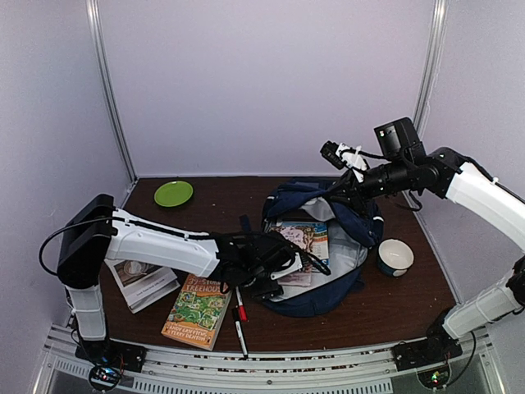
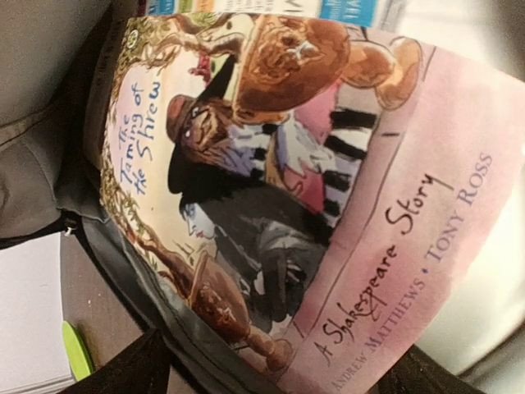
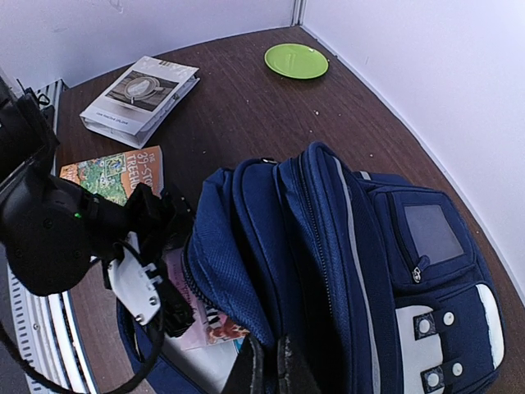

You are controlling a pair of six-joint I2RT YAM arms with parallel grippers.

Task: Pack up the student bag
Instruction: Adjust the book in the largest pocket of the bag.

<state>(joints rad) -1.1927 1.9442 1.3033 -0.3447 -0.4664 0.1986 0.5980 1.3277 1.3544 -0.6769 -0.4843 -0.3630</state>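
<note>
The student bag (image 1: 361, 226), navy blue with pale grey lining, lies open at mid-table. My right gripper (image 3: 275, 367) is shut on the blue fabric rim of its upper flap and holds that flap up off the table. Inside the bag, on the lining, lies a pink picture book (image 2: 328, 205) with a second book (image 1: 318, 232) under it. My left gripper (image 1: 283, 269) reaches into the bag's mouth. Its dark fingers (image 2: 131, 368) stand wide apart either side of the pink book's near edge, open.
A green plate (image 1: 173, 193) sits at the back left. A white and blue bowl (image 1: 395, 256) stands right of the bag. A Treehouse book (image 1: 197, 310), a grey booklet (image 1: 141, 279) and two markers (image 1: 239, 316) lie at the front left.
</note>
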